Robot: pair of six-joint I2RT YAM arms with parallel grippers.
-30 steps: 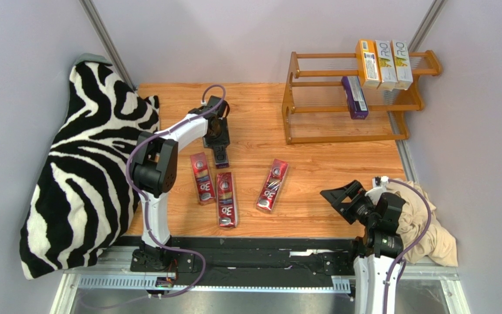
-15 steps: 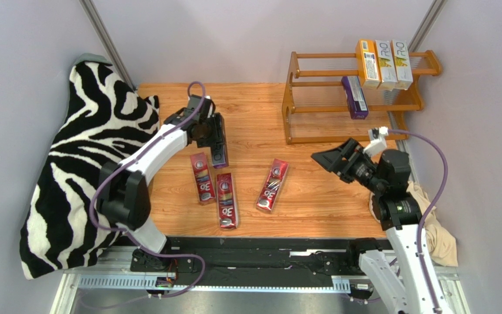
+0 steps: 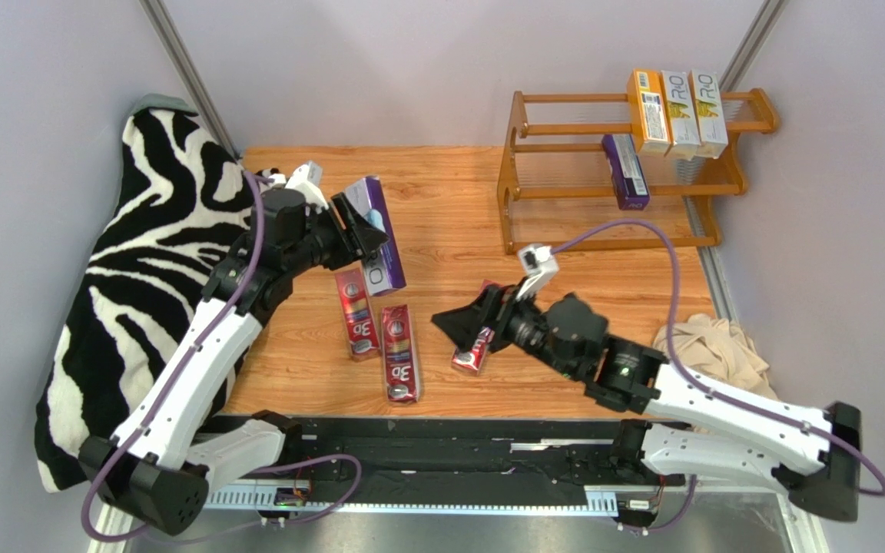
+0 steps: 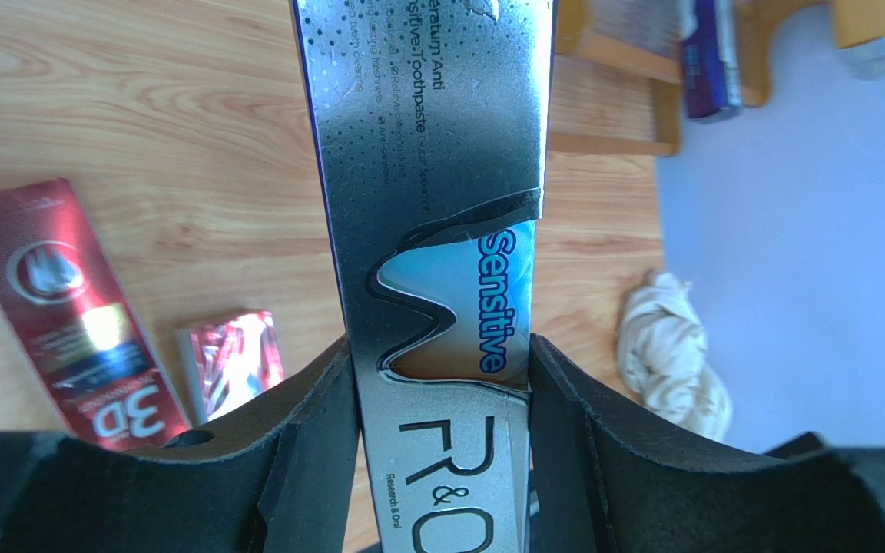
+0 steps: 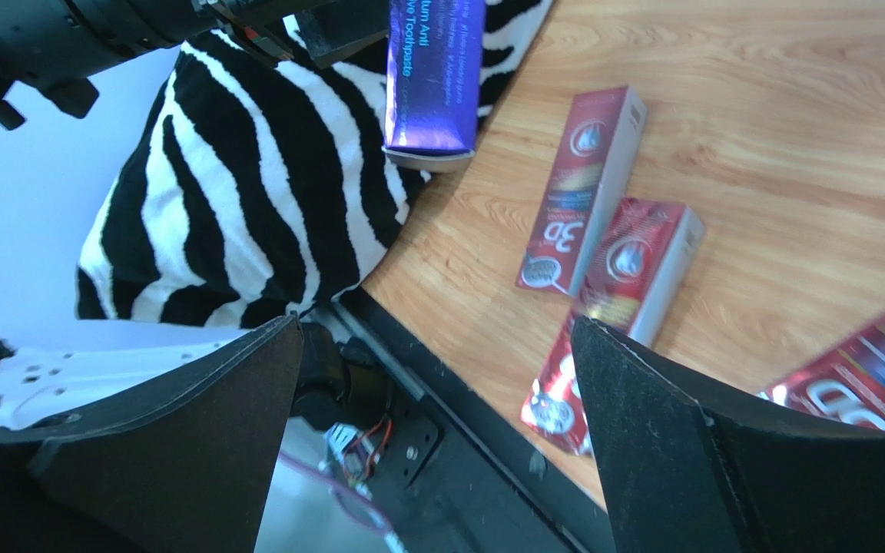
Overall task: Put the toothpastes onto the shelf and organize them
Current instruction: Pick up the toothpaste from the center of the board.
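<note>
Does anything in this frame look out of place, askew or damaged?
Nothing looks damaged or spilled. Two items don't belong with the toothpaste: a zebra cushion slumps over the table's left edge, and a crumpled beige cloth lies at its right edge. The loose red cartons lie at differing angles.

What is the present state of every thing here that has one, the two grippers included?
left gripper, shut on held purple carton
held purple carton, raised above the table
right gripper, open, empty
three red cartons, lying flat on the table, not gripped
shelf purple carton, on the middle tier
three top cartons, side by side on the top tier
shelf, upright
</note>
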